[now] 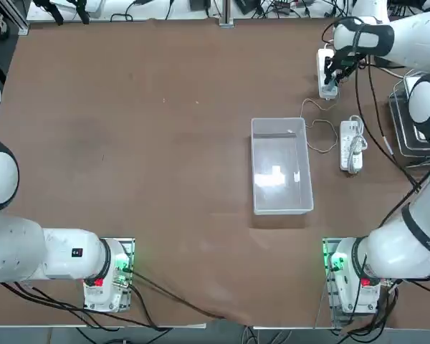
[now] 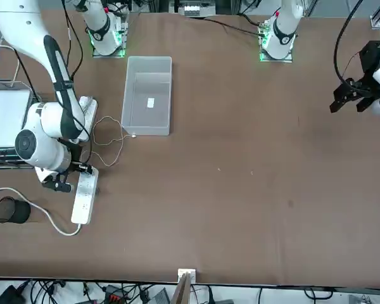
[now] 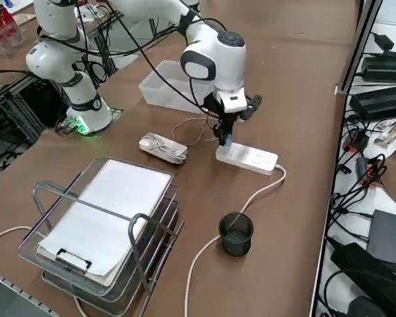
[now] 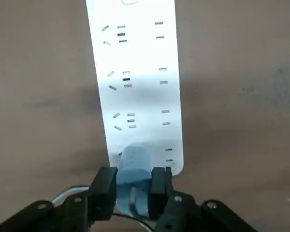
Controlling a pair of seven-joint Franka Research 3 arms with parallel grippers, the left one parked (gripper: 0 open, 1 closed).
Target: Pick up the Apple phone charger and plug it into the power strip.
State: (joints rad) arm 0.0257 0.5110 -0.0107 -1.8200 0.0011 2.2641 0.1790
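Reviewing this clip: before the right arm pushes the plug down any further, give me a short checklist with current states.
1. Right pincer shut on the small pale blue cube charger plug: ok.
2. Plug over the end sockets of the long slim white power strip: ok.
3. Prongs lined up with the slots: cannot tell, hidden under the plug.
4. Plug fully seated: cannot tell.
5. Thin white cable trails loose on the table, off the strip: ok.
6. Clear plastic bin and black cup stand apart from the strip: ok.

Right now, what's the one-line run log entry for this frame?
phase: plugging in | right tool: shut on Apple phone charger | charger: at end socket of power strip, whether seated unclear | strip: flat on table
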